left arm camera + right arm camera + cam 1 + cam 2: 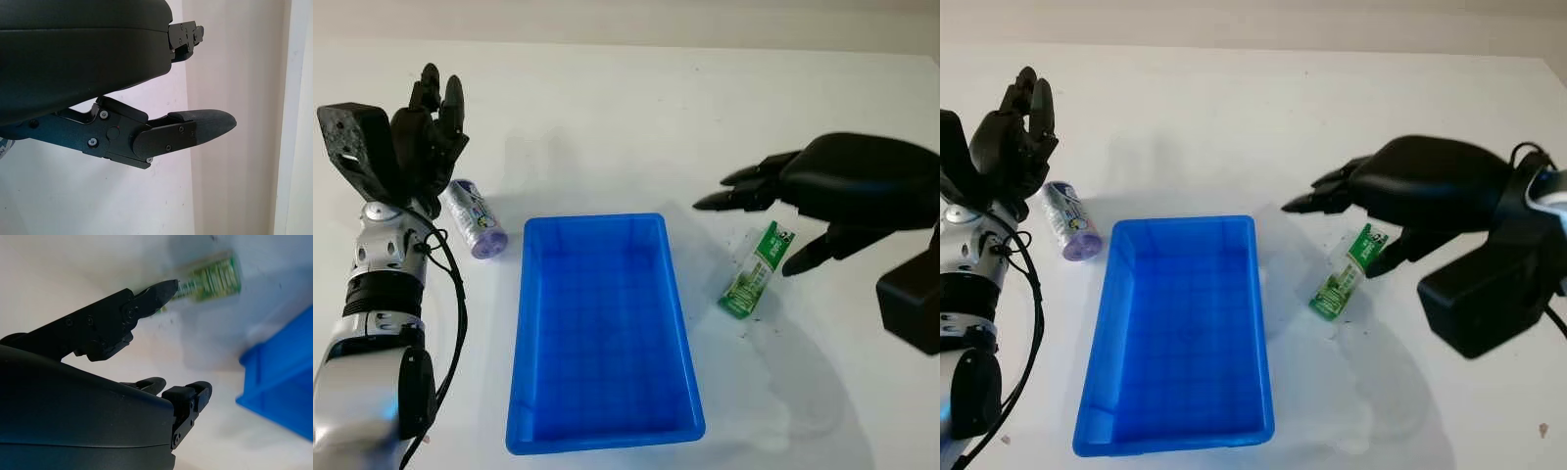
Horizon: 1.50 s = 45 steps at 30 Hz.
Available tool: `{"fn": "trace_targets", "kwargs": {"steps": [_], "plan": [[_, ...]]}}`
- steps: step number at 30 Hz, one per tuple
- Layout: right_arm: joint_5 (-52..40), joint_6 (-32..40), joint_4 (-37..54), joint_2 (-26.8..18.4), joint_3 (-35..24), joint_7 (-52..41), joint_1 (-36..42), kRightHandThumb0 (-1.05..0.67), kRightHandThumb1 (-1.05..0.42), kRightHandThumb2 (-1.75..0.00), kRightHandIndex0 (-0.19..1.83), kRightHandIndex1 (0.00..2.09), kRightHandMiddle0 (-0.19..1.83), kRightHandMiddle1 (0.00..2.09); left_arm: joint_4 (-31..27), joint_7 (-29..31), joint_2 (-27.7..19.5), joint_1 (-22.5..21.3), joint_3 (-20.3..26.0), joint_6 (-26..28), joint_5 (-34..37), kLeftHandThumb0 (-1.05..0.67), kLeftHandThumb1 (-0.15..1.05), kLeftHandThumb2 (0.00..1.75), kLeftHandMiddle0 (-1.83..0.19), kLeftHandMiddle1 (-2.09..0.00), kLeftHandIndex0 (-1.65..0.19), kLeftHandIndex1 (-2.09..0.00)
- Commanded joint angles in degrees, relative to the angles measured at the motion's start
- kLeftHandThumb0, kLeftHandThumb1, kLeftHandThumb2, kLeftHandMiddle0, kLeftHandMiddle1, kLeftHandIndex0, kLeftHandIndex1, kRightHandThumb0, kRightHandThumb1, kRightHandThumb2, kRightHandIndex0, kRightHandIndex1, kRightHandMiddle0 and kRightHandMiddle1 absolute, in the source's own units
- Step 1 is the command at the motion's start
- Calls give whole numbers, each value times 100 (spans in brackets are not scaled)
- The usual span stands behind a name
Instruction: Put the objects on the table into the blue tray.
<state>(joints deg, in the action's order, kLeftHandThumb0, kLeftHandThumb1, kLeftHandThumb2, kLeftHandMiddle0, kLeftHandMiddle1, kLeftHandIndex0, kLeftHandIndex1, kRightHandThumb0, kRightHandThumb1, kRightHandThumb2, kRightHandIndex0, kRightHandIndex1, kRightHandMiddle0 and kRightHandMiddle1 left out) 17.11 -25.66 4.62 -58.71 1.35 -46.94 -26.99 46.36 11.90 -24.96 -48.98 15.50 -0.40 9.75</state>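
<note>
The blue tray [603, 333] is seen at centre frame on the white counter [636, 127]. At right, the right robot hand [773, 211] is held open just above the green packet [756, 270] — contact is possibly made by the thumb. At upper left, the left robot hand [431, 122] is raised, open, beside the purple can [476, 218].

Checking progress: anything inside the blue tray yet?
Nothing: the blue tray shows bare floor throughout. The purple can lies on the table beside it near the open left hand; the green packet lies on the other side, under the open right hand.
</note>
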Motion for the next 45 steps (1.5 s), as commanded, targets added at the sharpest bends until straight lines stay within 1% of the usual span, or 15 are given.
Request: {"fn": "trace_targets", "kwargs": {"steps": [1,9,13,15,16,17,18,19,21,24,29,31,36,40,45], "plan": [[34,49,104,-107,20,-50,129,-17,-80,-6,35,8,37,5,42,17,-82,-92,-2,0,-23,-71,105,57,14,-6,12,-6],[227,-207,-217,-5,73,139,470,-20,-79,-5,38,9,41,7,2,-24,-100,-112,-41,91,-91,-71,105,58,14,-5,13,-5],[375,-642,-559,47,159,447,518,-22,-83,-7,45,12,44,8,24,4,-100,-116,-57,47,-99,-72,105,57,14,-6,12,-6],[517,-970,-852,103,208,746,528,-20,-86,-6,54,19,52,15,37,23,-105,-118,-62,49,-92,-72,105,57,15,-5,12,-6],[576,-1065,-956,124,229,864,529,-20,-86,-6,53,28,47,27,47,27,-108,-122,-60,49,-87,-72,105,57,15,-5,12,-5],[652,-1265,-1124,163,254,1054,504,-20,-88,-6,46,46,34,57,49,8,-111,-126,-63,57,-97,-72,105,57,15,-5,12,-5],[707,-1416,-1250,187,275,1195,480,-20,-91,-6,25,102,12,112,50,-6,-112,-129,-67,63,-104,-72,105,57,14,-6,12,-6],[813,-1578,-1376,213,288,1377,454,-20,-92,-6,11,133,4,132,54,-11,-116,-132,-70,70,-107,-72,105,57,14,-6,12,-6],[1194,-1942,-1691,260,343,1852,335,-24,-95,-6,2,174,-1,169,66,26,-124,-141,-75,72,-98,-72,105,58,15,-5,13,-5],[1719,-2376,-2164,294,486,2483,115,-30,-96,-6,8,193,6,186,76,1,-119,-149,-79,64,-112,-72,105,58,14,-6,12,-6],[2588,-2899,-2780,360,758,3613,-212,-38,-97,-6,22,207,19,197,71,50,-110,-139,-40,61,-65,-71,105,58,15,-5,13,-5],[2944,-2994,-2898,373,841,4126,-293,-41,-100,-6,34,209,26,202,63,74,-118,-124,-33,56,-55,-70,105,58,16,-5,14,-5],[3585,-2694,-2822,448,990,4937,-578,-44,-105,-18,83,209,56,209,53,74,-139,-105,-61,47,-85,-71,105,59,16,-5,13,-5],[3595,-2374,-3096,641,1106,5096,-1039,-43,-105,-12,84,209,60,209,77,10,-108,-125,-77,27,-115,-71,105,59,15,-6,13,-5],[3622,-2193,-3809,919,1252,5671,-1860,-44,-102,-6,85,209,70,209,126,57,-73,-135,-62,-28,-87,-73,105,57,15,-5,13,-5]]}}
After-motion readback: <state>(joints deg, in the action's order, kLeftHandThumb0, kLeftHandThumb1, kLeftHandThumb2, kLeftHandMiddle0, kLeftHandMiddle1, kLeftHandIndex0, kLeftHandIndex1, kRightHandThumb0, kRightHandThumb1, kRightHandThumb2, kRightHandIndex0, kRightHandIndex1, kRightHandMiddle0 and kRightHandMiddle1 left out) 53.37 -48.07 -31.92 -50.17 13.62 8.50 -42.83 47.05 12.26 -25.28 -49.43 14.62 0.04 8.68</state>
